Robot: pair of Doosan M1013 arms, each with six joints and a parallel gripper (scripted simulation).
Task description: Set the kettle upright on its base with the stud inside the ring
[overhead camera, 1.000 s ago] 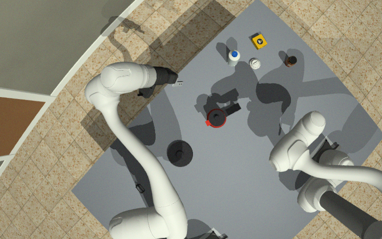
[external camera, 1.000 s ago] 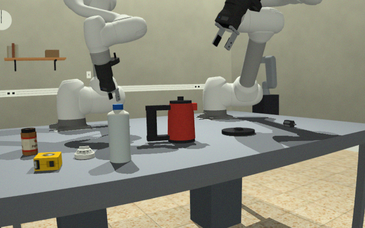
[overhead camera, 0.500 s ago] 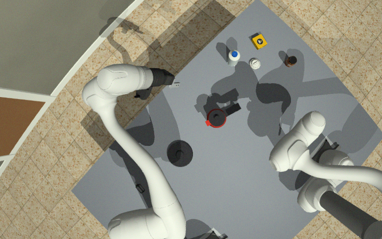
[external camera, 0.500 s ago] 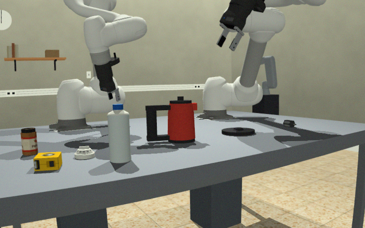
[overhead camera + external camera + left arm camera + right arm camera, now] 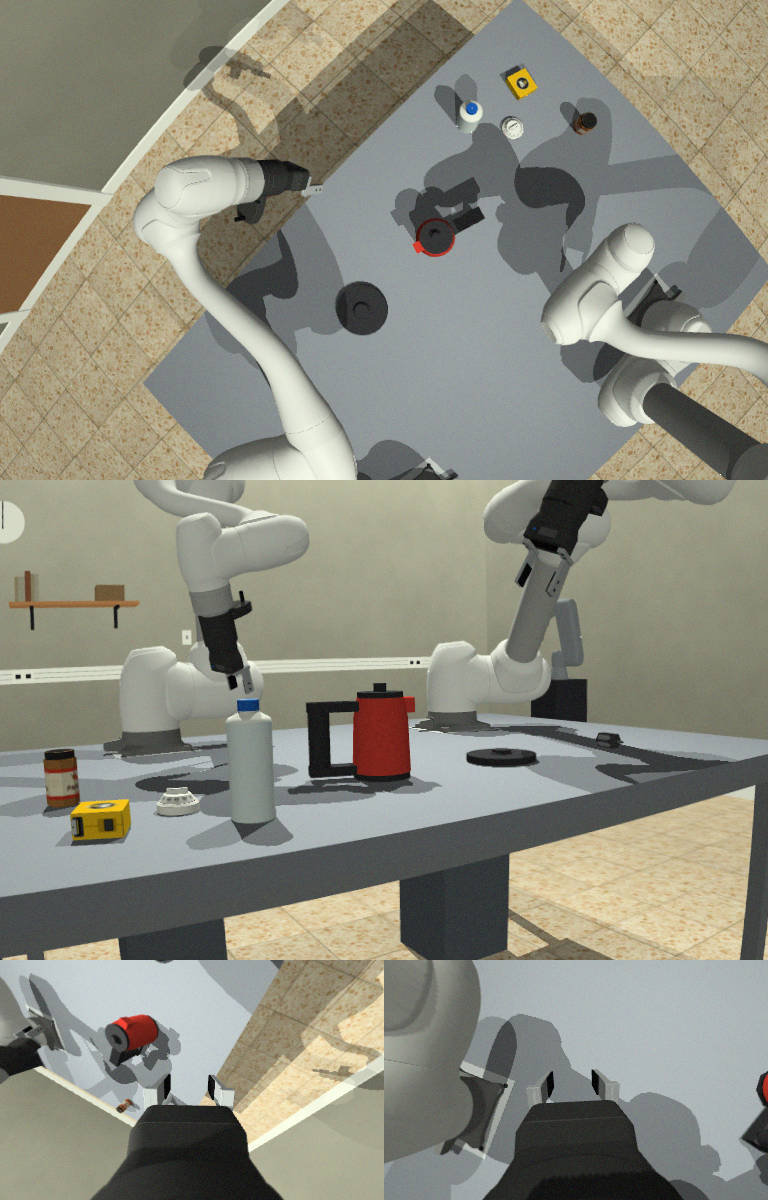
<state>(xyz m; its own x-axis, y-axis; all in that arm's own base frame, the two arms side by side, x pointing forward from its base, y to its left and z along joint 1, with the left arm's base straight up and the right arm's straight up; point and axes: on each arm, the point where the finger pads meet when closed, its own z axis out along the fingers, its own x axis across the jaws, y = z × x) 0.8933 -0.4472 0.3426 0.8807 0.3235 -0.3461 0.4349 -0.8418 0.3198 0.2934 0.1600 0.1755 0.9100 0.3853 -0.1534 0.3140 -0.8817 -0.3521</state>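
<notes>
- On the table [image 5: 453,362] [image 5: 396,813] [image 5: 185,990] [image 5: 684,1010], the red kettle [image 5: 435,236] [image 5: 381,737] [image 5: 140,1032] [image 5: 766,1089] stands upright, near its black base [image 5: 348,322] [image 5: 481,757] but apart from it; the ring underneath is hidden.
- From above, the base shows as a full disc with its stud [image 5: 361,308] [image 5: 500,750] in the middle; the exterior view shows how flat it is.
- The left gripper [image 5: 542,581] [image 5: 189,1082] is wide open and holds nothing, high above the table in the exterior view.
- The right gripper [image 5: 240,684] [image 5: 572,1078] is also fully open with nothing between its fingers; the arm hides it from above.
- The right wrist view catches only a sliver of the kettle, while the left wrist view takes in its whole red body.
- A small dark object [image 5: 608,739] on the table appears in the exterior view, but not from above.
- The table is matte blue-grey, crossed by overlapping shadows; a bottle [image 5: 469,117] [image 5: 250,768], a yellow tape measure [image 5: 521,83] [image 5: 101,820], a white round piece [image 5: 512,127] [image 5: 177,803] and a jar [image 5: 585,123] [image 5: 61,780] [image 5: 124,1106] stand on it.
- Below lies speckled beige tile [image 5: 84,367] [image 5: 651,836] [image 5: 270,1125]; a wooden shelf [image 5: 73,603] hangs on the drab wall [image 5: 351,593].

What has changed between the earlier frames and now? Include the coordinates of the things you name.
The left gripper [image 5: 314,190] [image 5: 538,581] [image 5: 189,1082] has swung away from the kettle [image 5: 434,237] [image 5: 381,737] [image 5: 141,1031], leftward in the top view and rightward in the exterior view. Nothing was taken hold of or let go: both grippers remain open. The right gripper [image 5: 240,684] [image 5: 572,1078], the kettle and its black base [image 5: 368,325] [image 5: 501,758] stayed put.
</notes>
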